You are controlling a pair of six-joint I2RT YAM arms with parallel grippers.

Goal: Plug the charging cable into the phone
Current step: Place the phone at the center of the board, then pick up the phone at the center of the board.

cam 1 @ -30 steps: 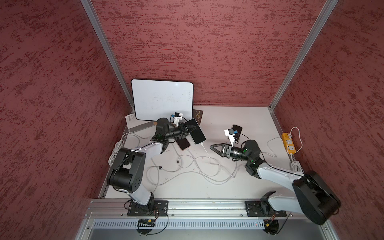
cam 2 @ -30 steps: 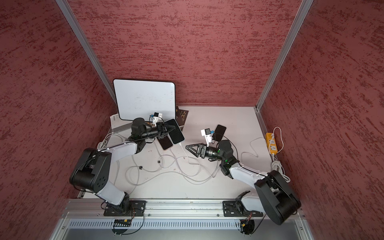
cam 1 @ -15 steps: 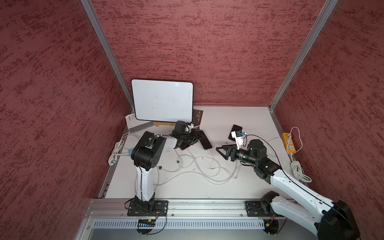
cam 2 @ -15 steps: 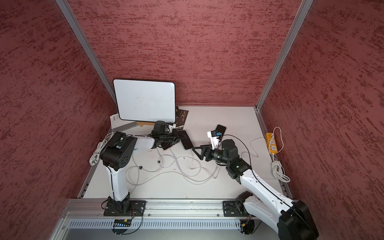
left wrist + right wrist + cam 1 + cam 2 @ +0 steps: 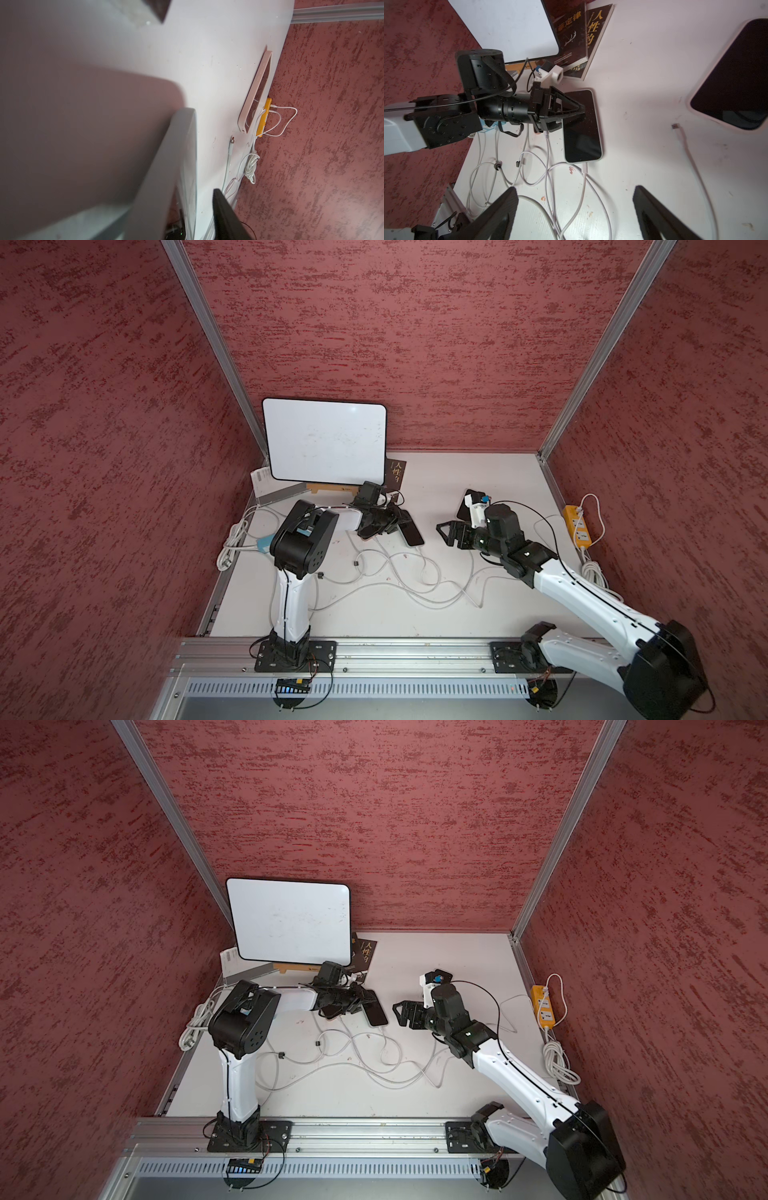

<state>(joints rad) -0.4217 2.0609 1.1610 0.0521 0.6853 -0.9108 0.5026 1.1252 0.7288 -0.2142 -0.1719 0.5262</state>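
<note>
Your phone [image 5: 581, 128] lies flat and screen up on the table [image 5: 643, 93]. The cable [image 5: 583, 187] meets it at its lower edge and looks seated there.

The left gripper [image 5: 580, 110] lies low across the phone's other end. Its fingers are opening and do not pinch the phone. The right gripper [image 5: 577, 216] hangs near the plugged end, fingers spread wide with nothing between them.

A tangle [image 5: 395, 572] of white leads crosses the cable several times just beside the phone. A second phone [image 5: 733, 79] in a pale case lies apart towards the right, partly hidden by the right wrist in both top views. A loose end [image 5: 676, 126] lies near it.

Behind the left gripper a whiteboard [image 5: 324, 439] stands, with two books [image 5: 577, 37] beside it. A yellow power strip [image 5: 577, 526] lies by the table's right edge, a coil [image 5: 594, 576] of cord beside it.
</note>
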